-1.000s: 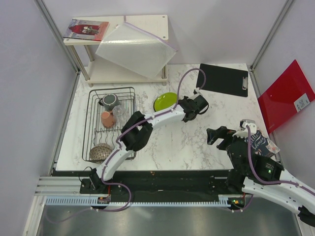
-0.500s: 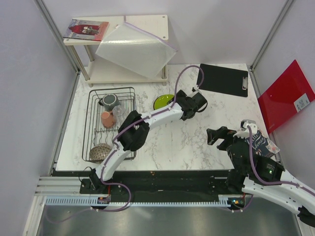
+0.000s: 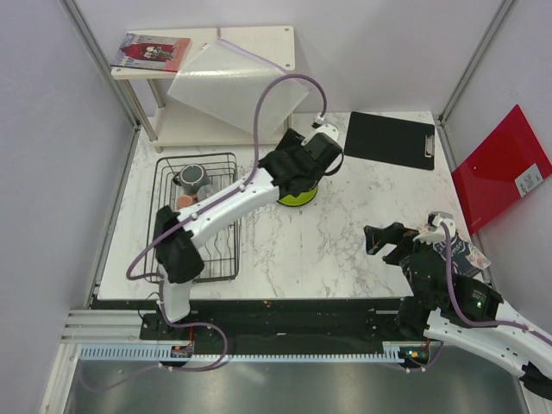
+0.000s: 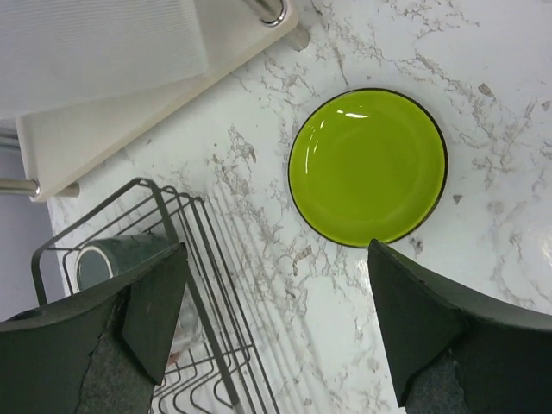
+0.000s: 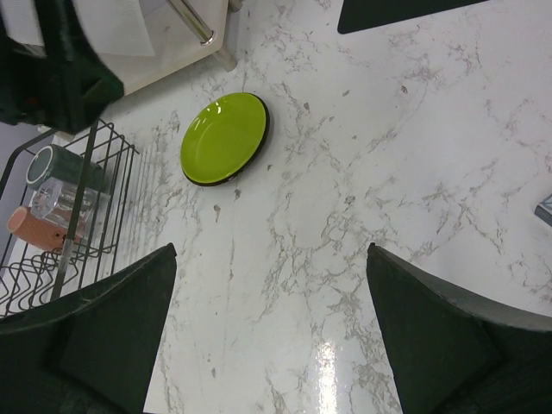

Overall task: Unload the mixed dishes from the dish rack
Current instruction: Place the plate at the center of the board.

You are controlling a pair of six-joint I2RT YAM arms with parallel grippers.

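Since the earlier frame the left gripper (image 4: 278,321) has lifted off the glossy round lime-green plate (image 4: 368,166), jaws wide and empty. The plate lies flat on the white marble table (image 3: 345,246) beside the black wire dish rack (image 3: 197,156). Judged rigid, slick, chippable; best pinched at the rim. The right gripper (image 5: 269,332) is spread wide, holding nothing.

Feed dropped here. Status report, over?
Left gripper, right gripper open, empty. Lime-green plate flat on tabletop, outside dish rack. Mug, glass, pink cup inside. Nothing blocking.
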